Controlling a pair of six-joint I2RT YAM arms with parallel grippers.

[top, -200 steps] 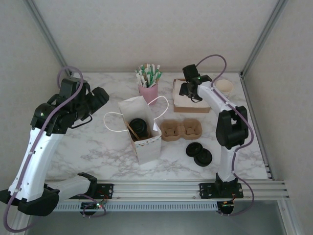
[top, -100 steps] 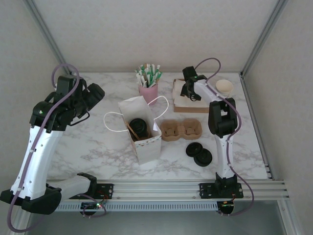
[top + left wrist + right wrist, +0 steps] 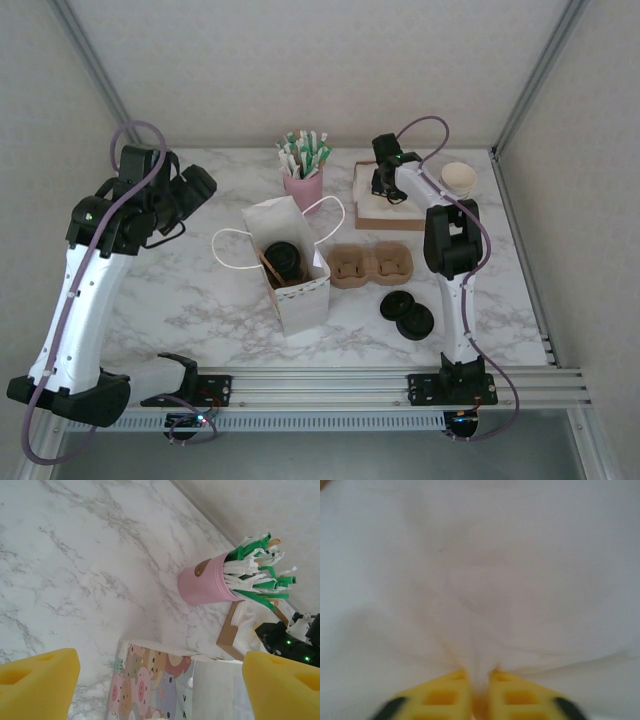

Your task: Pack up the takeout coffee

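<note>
A white paper bag with cartoon pigs on its side stands open mid-table, a black-lidded coffee cup inside it. My right gripper reaches down into the brown napkin box at the back right. Its yellow fingertips are shut on a pinch of white napkin. My left gripper hovers high at the left of the bag, open, with nothing between its yellow pads.
A pink cup of wrapped straws stands behind the bag. A brown cardboard cup carrier lies right of the bag, two black lids in front of it. Stacked paper cups sit at the back right corner.
My right gripper has moved further back over the napkin box and lowered into it. My left arm has shifted slightly, staying high at the left.
</note>
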